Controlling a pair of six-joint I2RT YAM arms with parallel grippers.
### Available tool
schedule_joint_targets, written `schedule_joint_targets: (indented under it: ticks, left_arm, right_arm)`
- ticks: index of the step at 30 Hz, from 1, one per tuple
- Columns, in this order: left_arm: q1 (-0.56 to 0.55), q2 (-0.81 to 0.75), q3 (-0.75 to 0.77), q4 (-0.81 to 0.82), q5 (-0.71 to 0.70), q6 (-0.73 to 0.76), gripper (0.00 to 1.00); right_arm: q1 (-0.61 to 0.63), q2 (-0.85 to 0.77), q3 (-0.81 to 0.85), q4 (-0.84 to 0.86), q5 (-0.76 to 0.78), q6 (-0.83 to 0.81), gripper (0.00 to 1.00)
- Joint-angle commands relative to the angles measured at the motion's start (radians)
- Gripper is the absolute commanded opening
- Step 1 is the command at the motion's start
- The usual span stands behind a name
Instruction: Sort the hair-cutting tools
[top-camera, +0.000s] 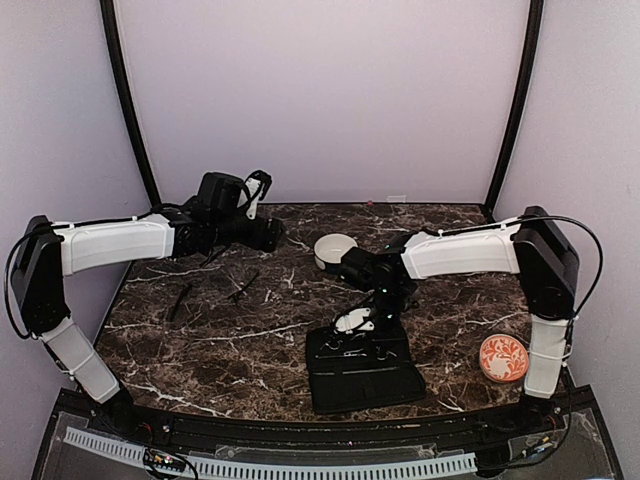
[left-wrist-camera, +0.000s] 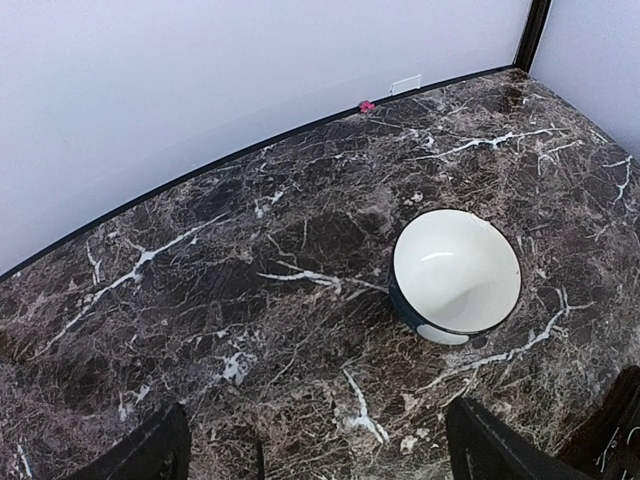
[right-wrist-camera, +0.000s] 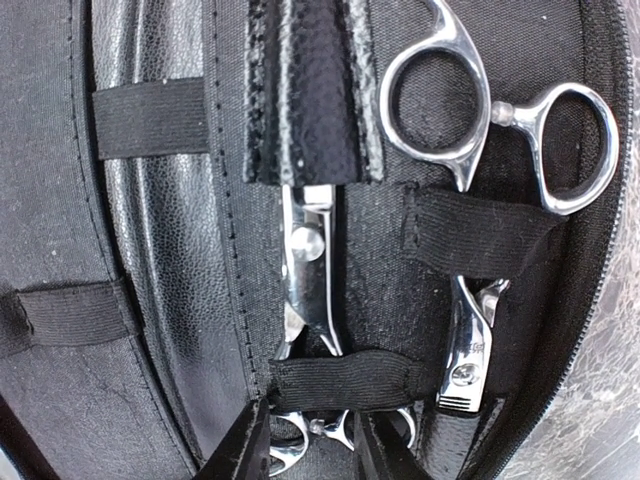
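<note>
Watching your right gripper (right-wrist-camera: 310, 450): only fingertips (right-wrist-camera: 248, 447) show, straddling the ring handles of scissors (right-wrist-camera: 310, 280) strapped in the case (right-wrist-camera: 150, 250), grip impossible to tell | left gripper (left-wrist-camera: 320, 445) spread wide | black sticks (top-camera: 180, 300) lie left on table (top-camera: 250, 350).

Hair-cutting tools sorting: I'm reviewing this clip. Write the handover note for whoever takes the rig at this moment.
Left hand: open, empty, above the table near the white bowl.
Right hand: over the open black case, fingers flanking the centre scissors' ring handles; grip unclear.
Done: centre scissors and right scissors sit under the case's elastic straps.
Left: a black stick and a second black stick lie loose on the table's left side; two straps are empty.
</note>
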Motion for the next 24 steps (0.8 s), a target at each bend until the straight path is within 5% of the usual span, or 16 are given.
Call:
schedule_joint_targets:
  ticks: [1, 12, 24]
  left_arm:
    - [0.003, -0.010, 0.034, -0.005, 0.006, -0.003, 0.91]
    - [0.003, 0.041, 0.054, -0.024, 0.023, 0.016, 0.91]
    - [0.003, -0.029, 0.172, -0.338, -0.006, 0.006, 0.90]
  right_arm:
    - [0.002, -0.043, 0.013, 0.037, -0.065, 0.014, 0.31]
    - [-0.096, -0.197, -0.078, 0.056, -0.101, 0.059, 0.34]
    - [-0.306, -0.297, -0.177, 0.228, -0.151, 0.100, 0.30]
